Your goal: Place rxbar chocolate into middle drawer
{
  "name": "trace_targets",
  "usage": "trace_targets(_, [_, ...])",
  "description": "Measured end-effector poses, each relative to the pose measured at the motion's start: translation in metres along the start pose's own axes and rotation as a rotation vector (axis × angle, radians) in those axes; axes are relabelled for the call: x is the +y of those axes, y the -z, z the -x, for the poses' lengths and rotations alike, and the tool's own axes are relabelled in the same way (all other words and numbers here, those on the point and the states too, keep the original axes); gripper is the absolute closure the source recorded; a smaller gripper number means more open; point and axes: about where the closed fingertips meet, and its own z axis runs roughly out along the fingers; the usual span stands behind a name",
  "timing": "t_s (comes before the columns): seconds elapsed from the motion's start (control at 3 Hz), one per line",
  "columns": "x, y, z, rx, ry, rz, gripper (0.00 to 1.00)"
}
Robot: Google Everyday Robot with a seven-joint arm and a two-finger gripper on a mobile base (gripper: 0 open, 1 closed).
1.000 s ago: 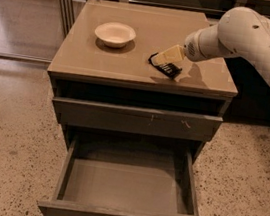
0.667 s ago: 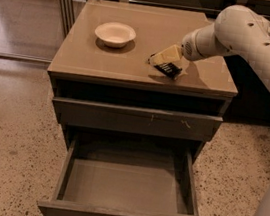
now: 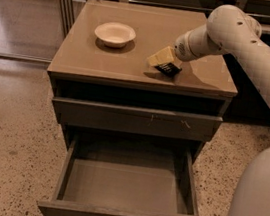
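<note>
1. Drawers: nearest you, one wide shallow grey middle drawer (image 3: 123, 185) stands open under one shut, scratched grey drawer front (image 3: 136, 118).
2. One small black rxbar chocolate (image 3: 170, 70) sits front-right on the brown cabinet top (image 3: 200, 79), partly under the pale gripper (image 3: 162, 59). Its long axis runs diagonally, and it is not gripped.
3. One round white bowl (image 3: 115, 33) sits back-left.

Wht bowl (image 3: 114, 33) on cabinet top (image 3: 101, 62), far L.

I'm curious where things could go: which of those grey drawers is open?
The lower one, the middle drawer, is pulled out; the scratched drawer front above it is shut. The gripper is on the tabletop at the rxbar chocolate.
</note>
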Motion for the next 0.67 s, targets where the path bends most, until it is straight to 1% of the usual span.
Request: trace_targets(0.67, [0.005,-0.024,-0.011,0.054,-0.019,0.059,0.0])
